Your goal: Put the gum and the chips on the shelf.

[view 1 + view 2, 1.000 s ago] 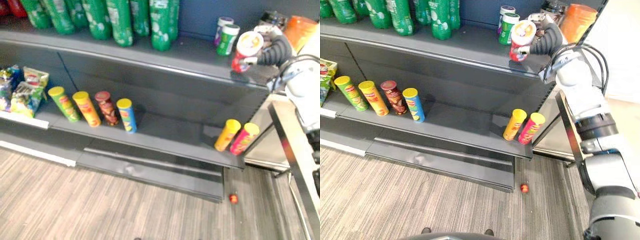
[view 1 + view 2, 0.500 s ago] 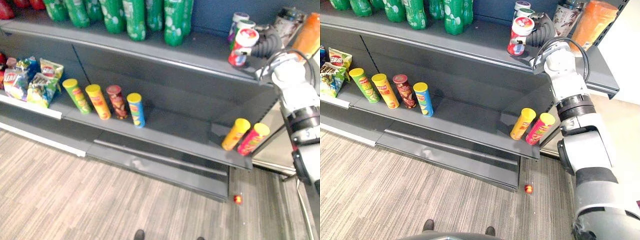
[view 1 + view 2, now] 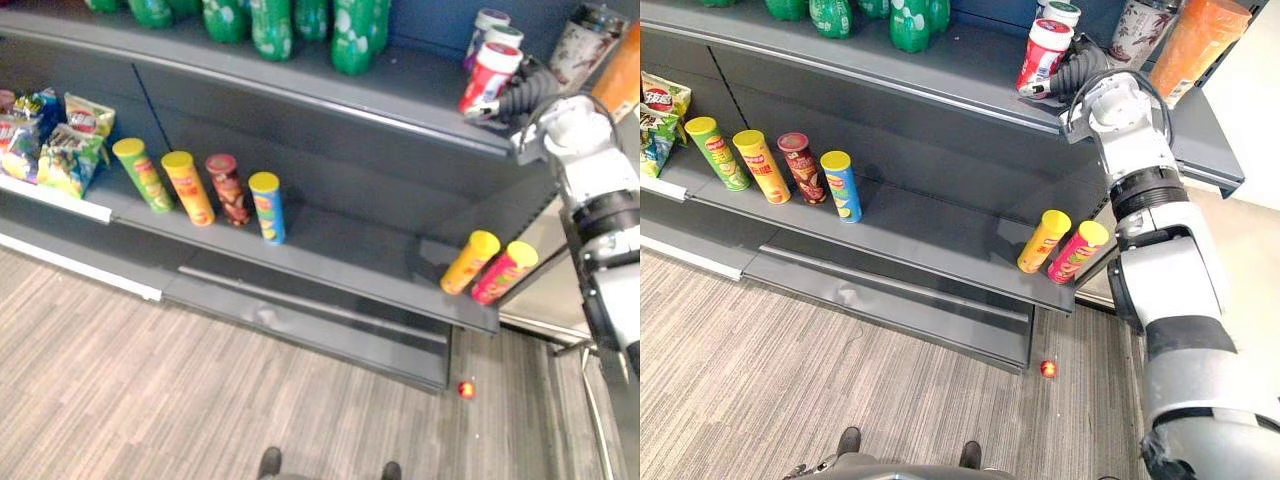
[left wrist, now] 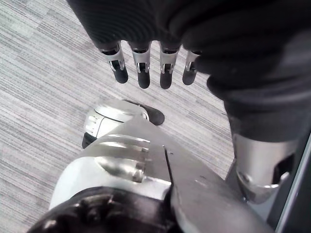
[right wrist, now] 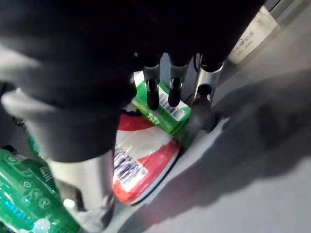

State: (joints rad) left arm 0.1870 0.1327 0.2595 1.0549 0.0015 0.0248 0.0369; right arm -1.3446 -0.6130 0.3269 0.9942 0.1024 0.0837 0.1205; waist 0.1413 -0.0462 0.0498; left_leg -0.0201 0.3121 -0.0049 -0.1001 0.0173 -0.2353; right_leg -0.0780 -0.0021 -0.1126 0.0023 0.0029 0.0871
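Head views: The right hand is open beside a red-and-white cylindrical canister with a white lid at the right end of the dark grey upper shelf. The canister leans, with its base at the shelf's front lip.
Right wrist view: Close in, the fingers are open beside the canister. Just behind it stands a small green-labelled tub, and a green plastic bottle is at the edge.
Left wrist view: The left hand hangs over the grey striped floor, its fingers straight and released.
Lower shelf: Four chip tubes in green, yellow, dark red and blue stand in a row. A yellow tube and a pink tube lean side by side at the right end.
Since a second ago: The canister stands steeper. A second ago its lid tipped toward the camera and it hung out past the lip, farther from the tub. The head camera has shifted as well.
Hard to make out: A small red object on the floor is too small to identify.
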